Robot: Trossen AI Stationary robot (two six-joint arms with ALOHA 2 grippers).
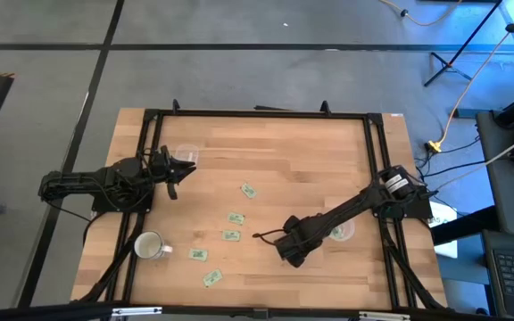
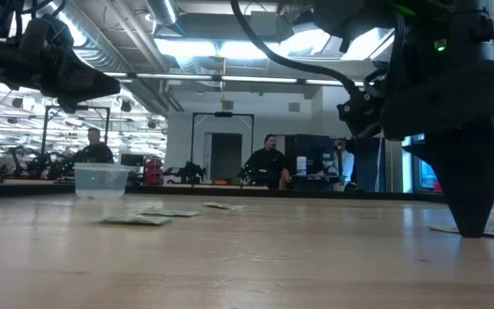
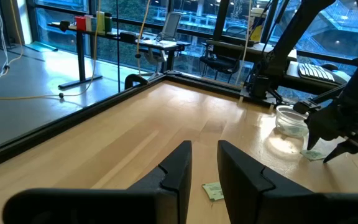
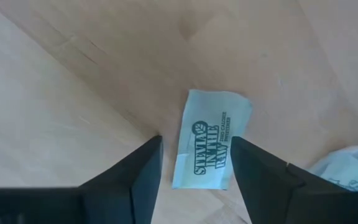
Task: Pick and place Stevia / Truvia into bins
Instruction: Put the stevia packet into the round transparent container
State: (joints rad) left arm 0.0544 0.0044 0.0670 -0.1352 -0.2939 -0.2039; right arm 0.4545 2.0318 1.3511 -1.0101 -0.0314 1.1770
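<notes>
Five loose sachets are seen mid-table toward the front edge; one more Stevia sachet lies flat between the parted fingers of the right gripper, tips at the wood. Judged light, thin, floppy; best pinched across its short width. Left gripper, slightly open and empty, is parked beside the left bin; right bin sits under the right arm.

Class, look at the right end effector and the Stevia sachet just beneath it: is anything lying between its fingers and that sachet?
Nothing visible does. In the right wrist view the right end effector is open, its fingers either side of the Stevia sachet, which lies flat on bare table. Another sachet lies off to one side, clear of the fingers.
</notes>
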